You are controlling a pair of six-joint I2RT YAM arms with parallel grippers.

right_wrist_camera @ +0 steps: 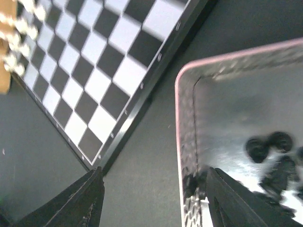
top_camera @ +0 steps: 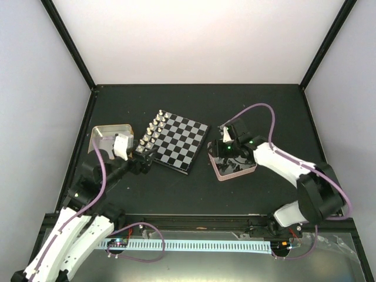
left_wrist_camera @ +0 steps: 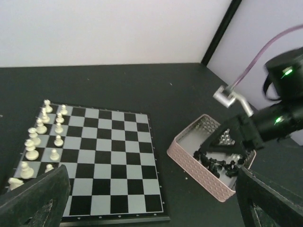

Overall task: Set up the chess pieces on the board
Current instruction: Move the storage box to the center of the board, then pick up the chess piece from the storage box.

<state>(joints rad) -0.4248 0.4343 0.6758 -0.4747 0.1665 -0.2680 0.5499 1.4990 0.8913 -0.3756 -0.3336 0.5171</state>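
The chessboard (top_camera: 179, 144) lies turned at an angle on the dark tabletop (top_camera: 264, 111), between a gold-rimmed tin (top_camera: 108, 127) on its left and a pink-rimmed tin (left_wrist_camera: 196, 170) on its right. Cream-white pieces (left_wrist_camera: 41, 126) stand upright in two rows along the board's left edge. The black chess pieces (left_wrist_camera: 215, 163) lie in a loose heap inside the pink-rimmed tin, apart from the board. The right gripper (right_wrist_camera: 154, 177) hangs over that tin's wall on the side nearest the board. Its jaws are spread with nothing between them, one finger above the tabletop strip between board and tin, the other above the tin's floor. The left gripper (top_camera: 147, 157) sits by the board's near left corner, jaws released wide and holding nothing.
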